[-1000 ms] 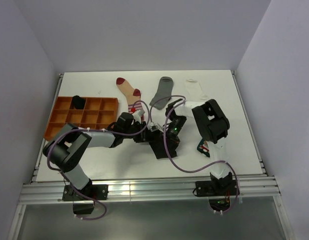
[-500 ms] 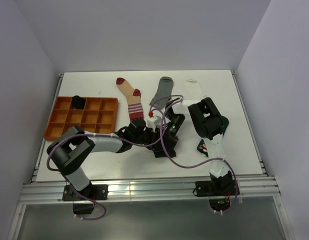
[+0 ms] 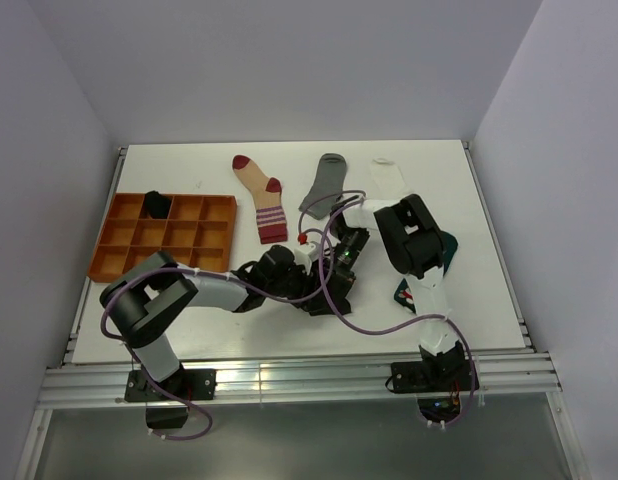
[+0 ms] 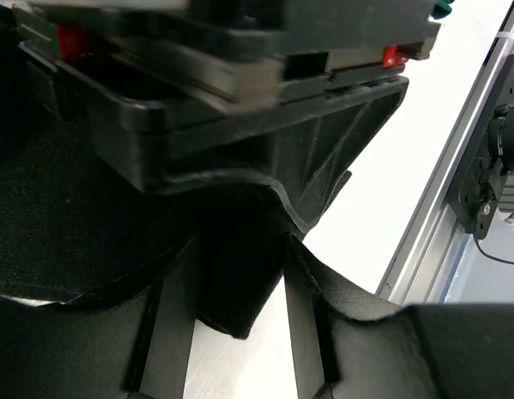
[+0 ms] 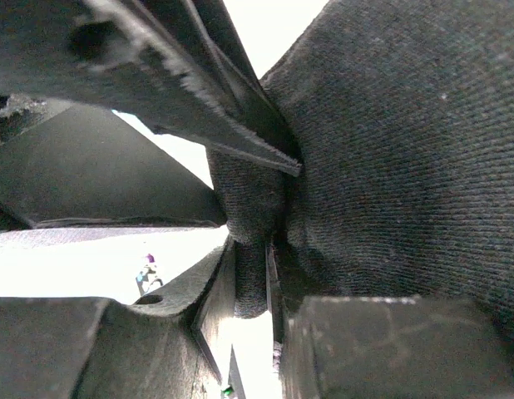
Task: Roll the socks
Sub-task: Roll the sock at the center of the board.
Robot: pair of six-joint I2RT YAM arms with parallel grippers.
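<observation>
A black sock (image 3: 326, 298) lies bunched mid-table between both grippers. My right gripper (image 5: 253, 270) is shut on a fold of this black sock (image 5: 390, 150); from above it (image 3: 336, 268) sits right over the sock. My left gripper (image 4: 237, 283) is open, and a loose corner of the black sock (image 4: 232, 291) hangs between its fingers (image 4: 167, 332) without being pinched. Seen from above, the left gripper (image 3: 301, 284) presses in from the left. The beige red-striped sock (image 3: 263, 198), grey sock (image 3: 325, 184) and white sock (image 3: 388, 177) lie flat at the back. A teal sock (image 3: 447, 248) is half hidden behind the right arm.
The orange compartment tray (image 3: 189, 240) stands at the left with a dark bundle (image 3: 157, 205) in a back compartment. Purple cables (image 3: 339, 310) loop over the sock area. The table's metal front rail (image 4: 444, 208) is close to the left gripper.
My left gripper has swung from beside the striped sock's cuff down and right to the black sock, and its jaws have opened. The right gripper kept its hold, shifting slightly left.
</observation>
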